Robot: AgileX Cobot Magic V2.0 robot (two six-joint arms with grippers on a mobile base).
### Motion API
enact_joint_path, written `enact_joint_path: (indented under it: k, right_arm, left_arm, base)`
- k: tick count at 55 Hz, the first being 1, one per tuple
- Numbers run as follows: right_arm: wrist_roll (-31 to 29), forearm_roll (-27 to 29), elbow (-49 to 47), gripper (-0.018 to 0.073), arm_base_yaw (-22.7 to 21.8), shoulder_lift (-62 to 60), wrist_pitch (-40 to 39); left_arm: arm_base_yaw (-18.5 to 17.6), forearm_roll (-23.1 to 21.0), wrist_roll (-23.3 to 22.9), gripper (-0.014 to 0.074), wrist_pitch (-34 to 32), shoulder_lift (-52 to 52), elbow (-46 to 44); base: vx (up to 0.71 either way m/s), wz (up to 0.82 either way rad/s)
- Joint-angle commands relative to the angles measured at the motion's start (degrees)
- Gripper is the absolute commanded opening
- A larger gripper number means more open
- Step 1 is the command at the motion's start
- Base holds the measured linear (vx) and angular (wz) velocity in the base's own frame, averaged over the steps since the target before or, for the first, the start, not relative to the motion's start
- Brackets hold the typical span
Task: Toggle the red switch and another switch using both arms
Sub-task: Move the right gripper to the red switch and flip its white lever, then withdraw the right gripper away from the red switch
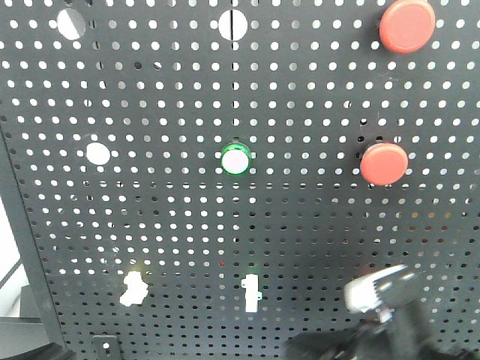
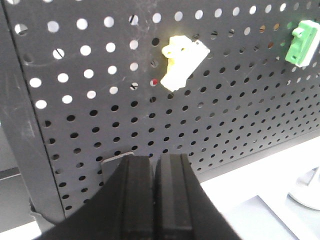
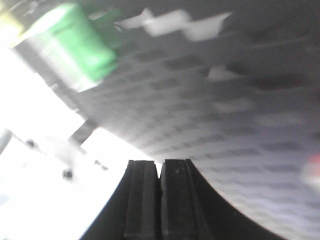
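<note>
The red switch does not show clearly. A red blur [image 3: 312, 170] at the right edge of the right wrist view may be it, and I cannot tell. A yellow toggle switch [image 2: 181, 60] and a green one [image 2: 302, 42] sit on the black pegboard [image 2: 225, 115]. They also show low on the board in the front view, the yellow switch [image 1: 133, 289] to the left of the green one [image 1: 251, 292]. My left gripper [image 2: 155, 161] is shut and empty, below the yellow switch and apart from it. My right gripper [image 3: 160, 164] is shut and empty, with the green switch [image 3: 75, 45] up to its left. The blurred right arm [image 1: 379, 296] covers the board's lower right.
Two big round red push buttons [image 1: 406, 25] [image 1: 384, 163] sit at the board's right, and a green-ringed button [image 1: 235, 160] sits mid-board. A small metal bracket [image 2: 114, 162] sticks out just behind my left fingers. A white surface [image 2: 260, 200] lies below the board.
</note>
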Motion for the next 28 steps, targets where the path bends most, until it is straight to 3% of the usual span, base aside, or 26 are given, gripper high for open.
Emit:
enact_joint_path:
  k: [1,14,28]
  right_arm:
    - [0.5,1.7,-1.5,-0.0006,2.3,-2.3,-0.3]
    - [1.1,2.2,5.2,-0.0006,5.8,-9.0,-10.4]
    - [1.0,2.2,16.1,-0.0006,6.0,-30.1,-24.3]
  left_arm:
    - [-0.3,0.1,-0.1,0.0003,-4.3,-0.2,-1.5]
    - [-0.3,0.0,1.3,0.0003,-3.4,-0.2,-1.5]
    - [-0.3,0.6,1.7,0.0003,-1.3,-0.6,-1.5]
  base:
    - [0.0,0.0]
    - [0.0,0.0]
    - [0.0,0.0]
